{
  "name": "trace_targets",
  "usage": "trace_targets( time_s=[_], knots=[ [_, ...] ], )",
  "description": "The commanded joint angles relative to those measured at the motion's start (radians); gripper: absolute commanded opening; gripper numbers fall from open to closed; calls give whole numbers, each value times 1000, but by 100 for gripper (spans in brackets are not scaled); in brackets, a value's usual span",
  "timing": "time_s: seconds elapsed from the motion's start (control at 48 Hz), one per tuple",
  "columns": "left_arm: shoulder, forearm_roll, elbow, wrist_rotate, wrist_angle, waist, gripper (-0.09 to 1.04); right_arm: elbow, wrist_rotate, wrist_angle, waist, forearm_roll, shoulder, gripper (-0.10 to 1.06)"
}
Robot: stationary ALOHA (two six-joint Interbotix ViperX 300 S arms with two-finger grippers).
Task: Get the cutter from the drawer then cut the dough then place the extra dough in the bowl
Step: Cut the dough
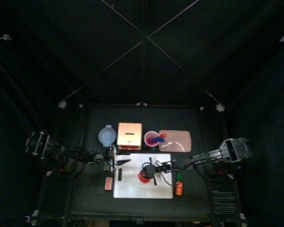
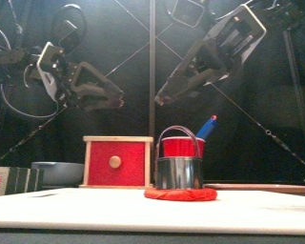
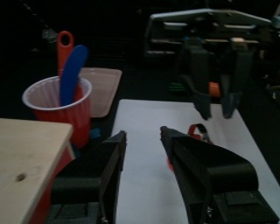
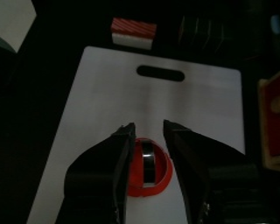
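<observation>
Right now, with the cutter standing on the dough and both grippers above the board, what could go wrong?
First, the right gripper hangs open above the cutter; coming down off centre, it could catch the wire handle and tip the cutter. Second, the cutter stands on the dough; lifting it might drag the dough across the board. Third, the left gripper is open over the same board, so the two arms could collide.
</observation>
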Motion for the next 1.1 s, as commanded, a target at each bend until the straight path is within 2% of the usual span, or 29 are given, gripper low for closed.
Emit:
trace_targets(
  time_s=[0.021,0.125,0.479,1.104],
  knots=[
    [60,-51,-69,-2,-32,-55,84,101,5,-201,-20,-38,-44,72],
    [123,-137,-127,11,-43,-104,88,164,17,-298,-20,-72,-21,72],
    [272,-213,-218,9,-41,-123,93,176,14,-411,-26,-78,112,72],
    [308,-215,-241,8,12,-132,92,164,18,-417,-25,-72,147,72]
  ],
)
